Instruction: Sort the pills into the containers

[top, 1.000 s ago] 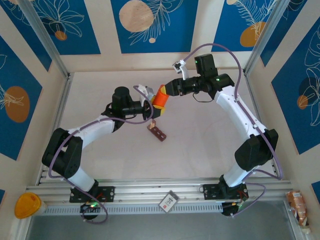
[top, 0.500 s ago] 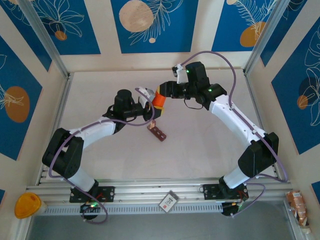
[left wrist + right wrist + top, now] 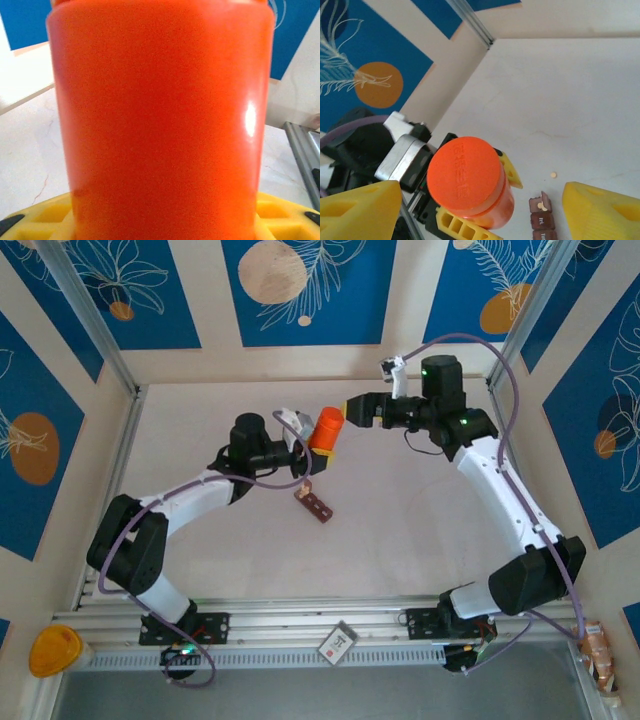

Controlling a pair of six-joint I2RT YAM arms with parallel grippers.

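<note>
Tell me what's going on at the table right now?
The left gripper holds the orange bottle, jaws clamped near its base, and the cap is on. The right gripper hangs close beside the bottle's top with jaws open, gripping nothing. The containers, a dark four-cell strip, lie on the table just on the arm-base side of the bottle. The end cell nearest the bottle seems open. A small pale pill lies loose on the table near the strip.
</note>
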